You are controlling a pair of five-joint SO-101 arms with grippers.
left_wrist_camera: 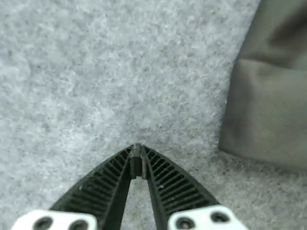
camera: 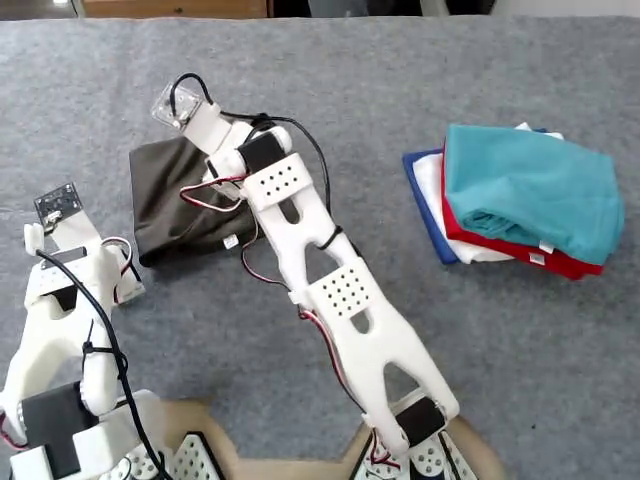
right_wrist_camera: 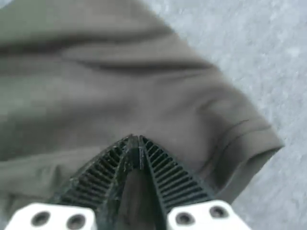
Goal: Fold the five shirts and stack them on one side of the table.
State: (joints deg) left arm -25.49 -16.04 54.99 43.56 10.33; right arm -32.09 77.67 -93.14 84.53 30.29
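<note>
A dark olive shirt [camera: 170, 200] lies folded on the left half of the grey felt table [camera: 330, 80]. My right gripper [right_wrist_camera: 135, 146] is shut, its tips right over that shirt [right_wrist_camera: 144, 86]; I cannot tell whether it pinches cloth. The right arm [camera: 330, 270] stretches diagonally from the front edge to the shirt. My left gripper [left_wrist_camera: 137, 160] is shut with nothing in it, over bare felt beside the shirt's edge [left_wrist_camera: 268, 105]. At the right lies a stack of folded shirts: teal [camera: 530, 190] on top, then red [camera: 570, 262], white [camera: 480, 250] and blue [camera: 425, 210].
The left arm [camera: 60, 330] stands at the table's front left corner. Cables [camera: 105, 350] hang along both arms. Open felt lies between the dark shirt and the stack and along the back edge.
</note>
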